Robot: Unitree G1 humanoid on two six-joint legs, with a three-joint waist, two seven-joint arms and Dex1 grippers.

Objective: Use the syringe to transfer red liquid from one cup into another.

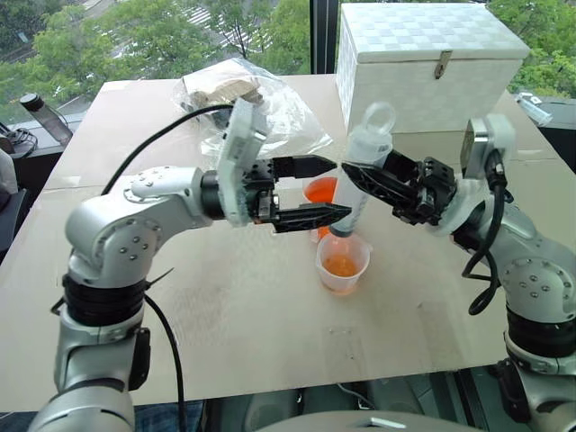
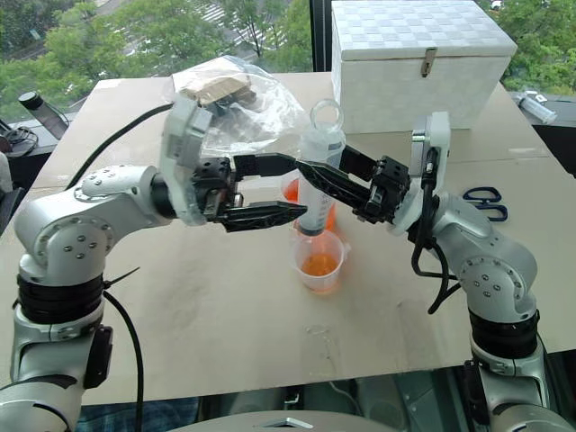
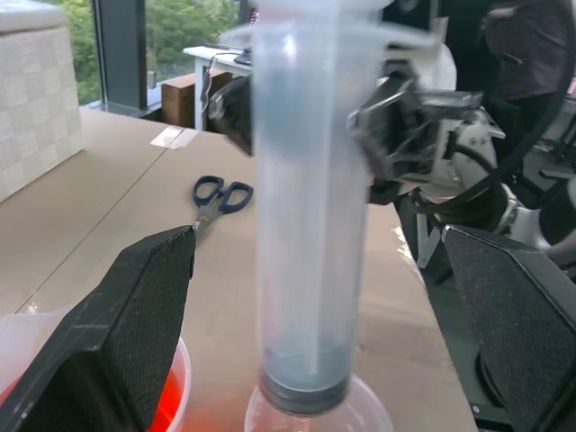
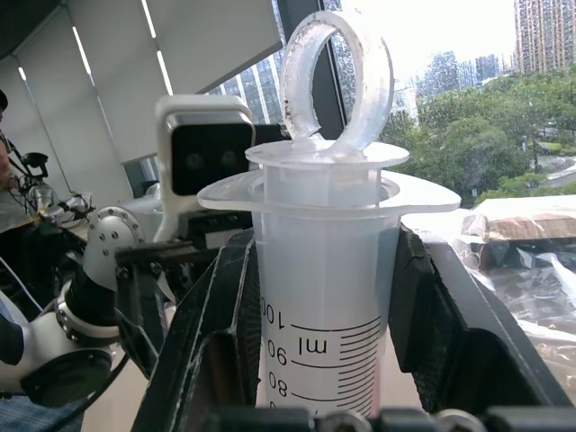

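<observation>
Above the middle of the cardboard-covered table [image 1: 225,333], the right gripper [image 1: 382,178] is clamped on the barrel of the syringe [image 1: 357,184], which stands upright with its plunger pushed fully in and its narrow tip just over the frosted cup [image 1: 342,264]; a shallow pool of red liquid [image 1: 341,265] lies in that cup's bottom. Just behind it stands the vivid orange-red cup [image 1: 319,191], partly hidden by the syringe and the left gripper [image 1: 335,189], whose two black fingers stand wide apart, one on either side of the barrel without touching it. The right wrist view adds what the head views cannot give: the ring at the plunger's top, seated on the barrel's flange, the printed scale marks, and the two pads pressed against the clear wall. The left wrist view shows the grey plunger seal low in the barrel, and blue-handled scissors [image 3: 219,198] lying on the table beyond. A white box [image 1: 427,63] and a crumpled plastic bag [image 1: 247,108] sit at the far edge
</observation>
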